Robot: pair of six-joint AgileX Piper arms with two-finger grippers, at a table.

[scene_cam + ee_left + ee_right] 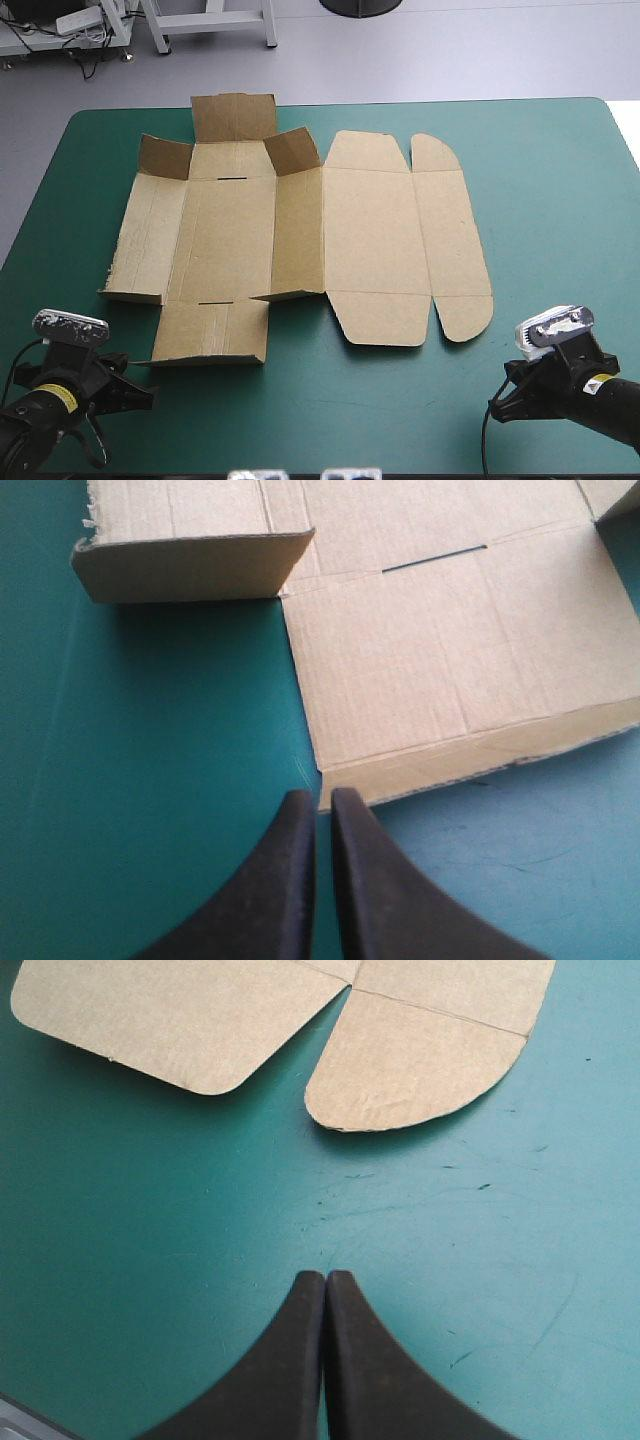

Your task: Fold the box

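Box [400,520] cropped in both wrist views
The left wrist view loses everything past its near flap [460,670] and 1 raised wall [190,565]; the right wrist view keeps only 2 rounded flaps [415,1065].

The box [300,240] lying mid-frame on the table [560,180].
I am seeing the left gripper [322,798] sitting lower left in the high view, just before the box's near edge, and the right gripper [325,1278] sitting lower right, farther off it.
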